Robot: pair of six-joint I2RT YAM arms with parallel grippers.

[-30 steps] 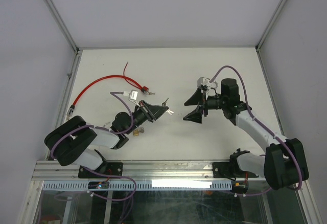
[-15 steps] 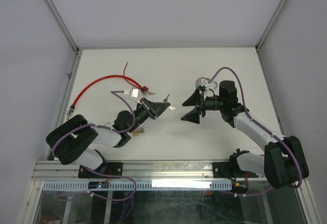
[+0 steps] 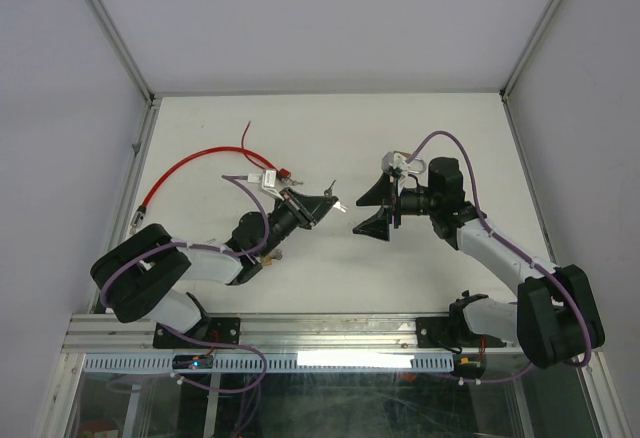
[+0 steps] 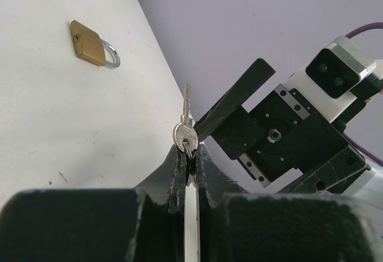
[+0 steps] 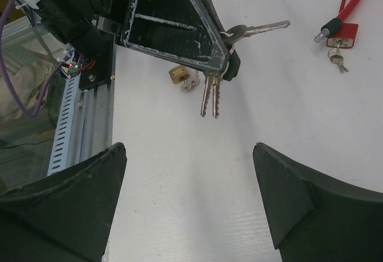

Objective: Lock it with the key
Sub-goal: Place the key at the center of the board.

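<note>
Key (image 4: 186, 121), pinched by its head in the left fingers (image 4: 171, 176), points blade-first toward the wide-open right fingers (image 5: 66, 196).

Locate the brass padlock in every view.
Top external: brass padlock lower left of centre, beside the left arm.
Left wrist: padlock upper left.
Right wrist: padlock upper centre, behind the dangling keys.
Landmark: keys in left gripper.

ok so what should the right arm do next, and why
Probably ease the right gripper forward and close on the protruding key. It is open and facing the left gripper, which is shut on the key bunch and holds one key out toward it, with a gap between them. The brass padlock lies untouched on the table.
</note>
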